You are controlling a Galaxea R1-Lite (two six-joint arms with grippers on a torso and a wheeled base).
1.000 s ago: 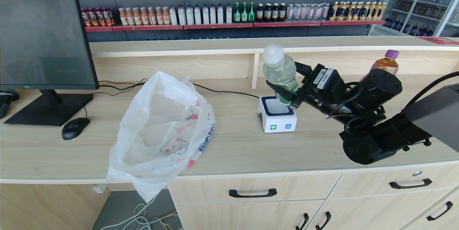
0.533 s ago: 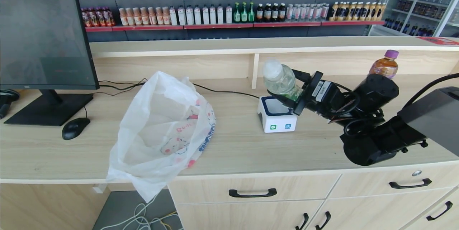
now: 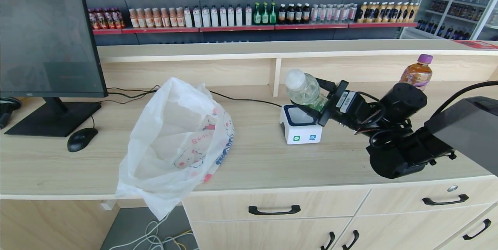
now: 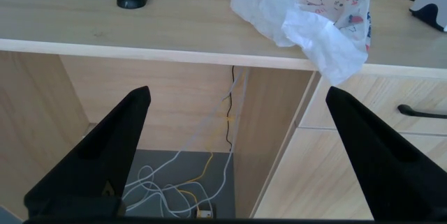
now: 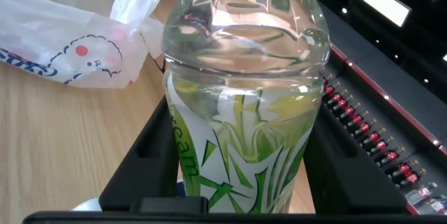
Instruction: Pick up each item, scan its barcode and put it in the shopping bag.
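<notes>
Shop shelves packed with drinks run along the back, and out front it's a wooden desk with a monitor and mouse at the far end. From the head view, the right fingers are pinching the clear bottle around its green-labelled body. The bottle is tilted, cap up and leaning away from the wrist, its base hanging just over the scanner. That looks like the scan step in hand! Beyond the scanner, on the side away from the wrist, sits the shopping bag, mouth gaping upward, well apart from those fingers. A purple-capped tea bottle waits behind the arm.

Over to the left wrist view: the left fingers are spread wide with nothing between them, hanging low, below the desk edge. The shopping bag droops over that edge above and beyond them.

Right wrist view now: the clear bottle sits squarely between the right fingers, its long axis running across them. The shopping bag lies off past one finger. My call: a sideways carry by the right arm, then tip it in cap-first.
</notes>
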